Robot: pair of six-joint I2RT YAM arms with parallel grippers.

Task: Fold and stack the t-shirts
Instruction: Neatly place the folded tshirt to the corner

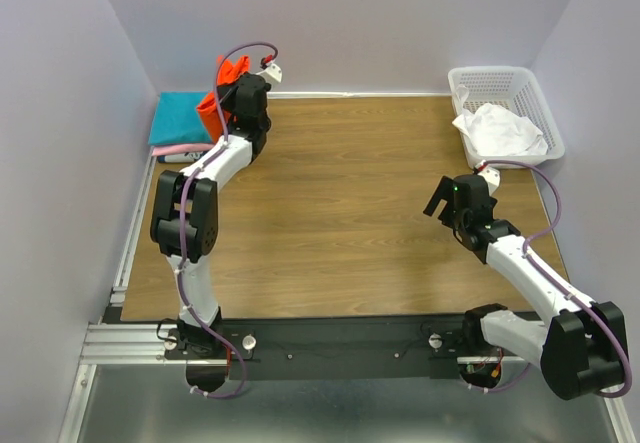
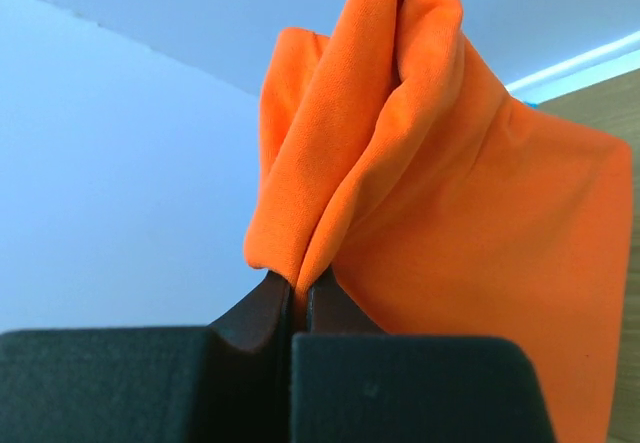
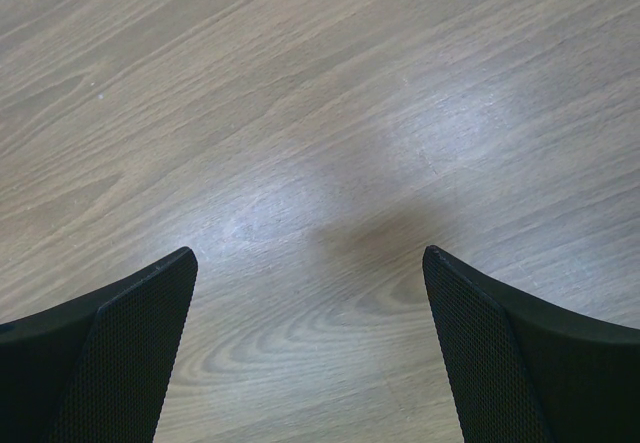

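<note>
You are looking down on a wood-grain tabletop (image 1: 340, 213), its brown planks running left to right. In its far right corner sits a white plastic lattice basket (image 1: 497, 83), rectangular, its long side running along the table's right edge. Pale lavender walls (image 1: 350, 23) close the table in at the back and on both sides. A silver aluminium rail (image 1: 130, 233) runs down the table's left edge and meets a second rail along the near edge. A black base plate (image 1: 340, 348) spans the near edge, with a grey metal surface (image 1: 350, 408) below it. Up close, the wood (image 3: 300, 113) shows a pale glare and a soft shadow.
</note>
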